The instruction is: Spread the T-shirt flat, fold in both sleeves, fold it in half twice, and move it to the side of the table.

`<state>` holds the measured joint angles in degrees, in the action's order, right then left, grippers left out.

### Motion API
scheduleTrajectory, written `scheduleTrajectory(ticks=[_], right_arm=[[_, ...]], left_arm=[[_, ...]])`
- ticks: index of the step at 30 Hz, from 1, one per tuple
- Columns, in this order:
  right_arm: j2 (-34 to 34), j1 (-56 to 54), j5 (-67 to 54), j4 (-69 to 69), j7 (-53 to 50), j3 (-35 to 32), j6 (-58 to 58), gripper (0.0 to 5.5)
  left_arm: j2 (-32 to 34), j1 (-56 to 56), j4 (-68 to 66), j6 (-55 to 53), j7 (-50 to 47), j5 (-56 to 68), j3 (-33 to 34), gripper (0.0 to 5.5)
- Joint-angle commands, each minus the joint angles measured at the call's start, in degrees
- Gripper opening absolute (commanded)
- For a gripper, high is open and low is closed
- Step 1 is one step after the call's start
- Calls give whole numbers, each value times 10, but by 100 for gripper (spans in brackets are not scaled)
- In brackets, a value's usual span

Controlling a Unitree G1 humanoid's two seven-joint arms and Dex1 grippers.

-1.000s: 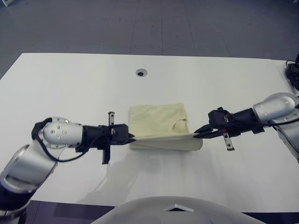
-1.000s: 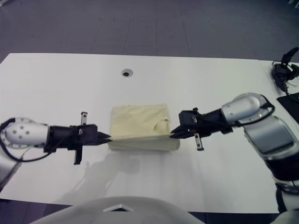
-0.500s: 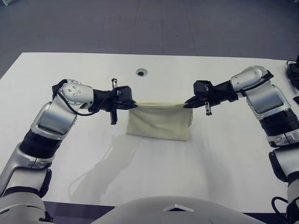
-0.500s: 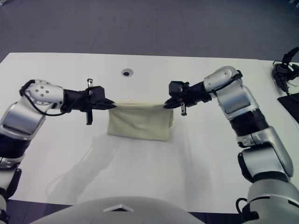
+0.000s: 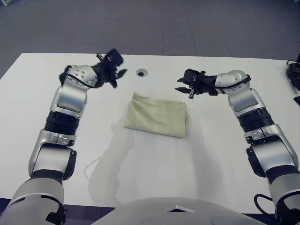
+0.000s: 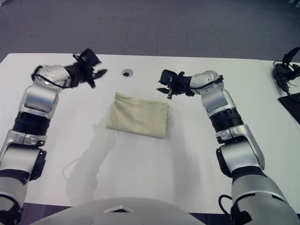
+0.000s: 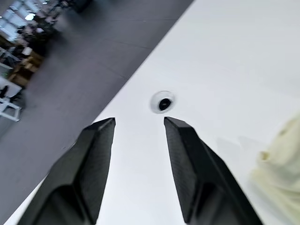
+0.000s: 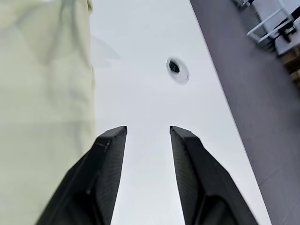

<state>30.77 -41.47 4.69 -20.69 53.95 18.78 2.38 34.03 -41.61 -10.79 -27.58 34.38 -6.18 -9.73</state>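
Risk findings: unfolding during the last move

Table (image 5: 225, 154): the white top offered free surface on both sides of the work.

T-shirt (image 5: 157, 120): it lay mid-table as a compact folded rectangle, slightly skewed, between my two grippers and touching neither. It had not yet reached the side. I judged the main hazard to be a pinch that caught only the upper layers. The lower ones would then trail and the folds would open. Dragging it flat across the top could also bunch the leading edge.

Left gripper (image 7: 138, 122): it hung above the table beyond the shirt's far left corner, jaws apart, nothing held.

Right gripper (image 8: 147, 129): it hung beyond the far right corner, jaws apart, nothing held. With both off the cloth, an uneven grip, one side taken before the other, could twist the rectangle.

Dark cables (image 5: 294, 75): they lay at the far right edge. A move to that side could snag the cloth there.

Cable hole (image 5: 141, 72): it sat beyond the shirt. A fingertip sliding low could catch its rim.
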Motion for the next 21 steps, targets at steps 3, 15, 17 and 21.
scheduleTrajectory(ticks=[3, 15, 17, 21], right_arm=[[13, 123, 47, 62, -3, 51, -88, 277], [295, 286, -36, 281, 184, -40, -54, 473], [294, 274, -96, 331, 192, -75, 25, 505], [235, 235, -253, 390, 182, -98, 224, 535]], left_arm=[[21, 85, 119, -60, -19, -11, 28, 303], [49, 197, 247, -131, -36, -9, 81, 517], [46, 223, 273, -145, -41, -7, 90, 540], [33, 257, 314, -172, -51, 7, 111, 540]])
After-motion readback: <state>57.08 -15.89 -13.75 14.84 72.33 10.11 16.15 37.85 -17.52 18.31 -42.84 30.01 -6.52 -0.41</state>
